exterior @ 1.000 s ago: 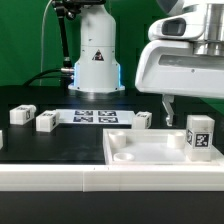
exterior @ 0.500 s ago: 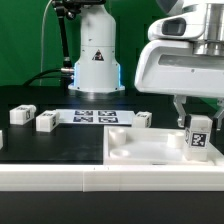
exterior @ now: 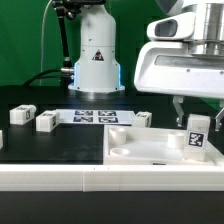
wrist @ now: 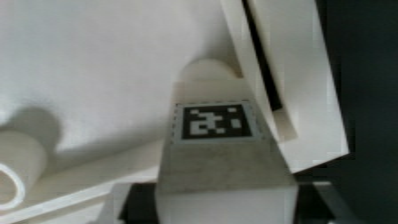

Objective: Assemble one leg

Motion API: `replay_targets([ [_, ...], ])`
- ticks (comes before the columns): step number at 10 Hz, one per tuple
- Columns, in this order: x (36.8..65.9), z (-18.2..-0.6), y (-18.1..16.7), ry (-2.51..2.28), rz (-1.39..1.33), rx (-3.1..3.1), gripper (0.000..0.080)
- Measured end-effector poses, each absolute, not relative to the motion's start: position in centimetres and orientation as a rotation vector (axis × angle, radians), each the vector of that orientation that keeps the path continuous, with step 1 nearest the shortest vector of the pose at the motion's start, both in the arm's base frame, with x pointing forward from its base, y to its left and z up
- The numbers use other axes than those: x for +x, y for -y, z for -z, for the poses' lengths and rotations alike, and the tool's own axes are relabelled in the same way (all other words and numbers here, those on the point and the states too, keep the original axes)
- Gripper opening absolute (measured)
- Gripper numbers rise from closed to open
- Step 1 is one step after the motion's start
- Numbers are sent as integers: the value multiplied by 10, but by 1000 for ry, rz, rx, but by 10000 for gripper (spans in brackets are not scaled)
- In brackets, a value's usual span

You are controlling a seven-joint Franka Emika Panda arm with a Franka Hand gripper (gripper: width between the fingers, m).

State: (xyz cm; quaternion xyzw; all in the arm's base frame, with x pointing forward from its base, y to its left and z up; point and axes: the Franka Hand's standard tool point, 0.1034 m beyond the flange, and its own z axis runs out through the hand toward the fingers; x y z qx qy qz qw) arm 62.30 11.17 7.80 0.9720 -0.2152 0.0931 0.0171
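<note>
The leg [exterior: 197,134] stands upright between the jaws, over the tray [exterior: 140,160].

Free room and obstacles, as we see them:
- Tray [exterior: 150,158]: broad floor open toward the exterior view's left; its raised rim hems it in.
- Leg [exterior: 197,136]: upright in the tray's corner on the exterior view's right, gripper [exterior: 200,115] directly above, blocking entry there.
- Table [exterior: 55,140]: four loose blocks [exterior: 45,121] and the marker board [exterior: 93,116] behind; dark lanes between them.

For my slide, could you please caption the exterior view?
End effector holds a leg upright over the tray.
</note>
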Motion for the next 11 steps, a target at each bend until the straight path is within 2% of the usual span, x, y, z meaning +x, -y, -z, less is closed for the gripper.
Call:
replay_targets([
  [4, 617, -77, -92, 1132, -315, 2865, 303],
  [6, 616, -77, -86, 1195, -310, 2835, 305],
  [7, 616, -77, -86, 1195, -311, 2835, 438],
  [8, 616, -77, -86, 1195, -311, 2836, 438],
  [9, 616, -77, -86, 1196, -311, 2836, 567],
  [10, 616, -77, -86, 1196, -311, 2836, 632],
  [11, 616, -77, -86, 1196, -311, 2836, 644],
])
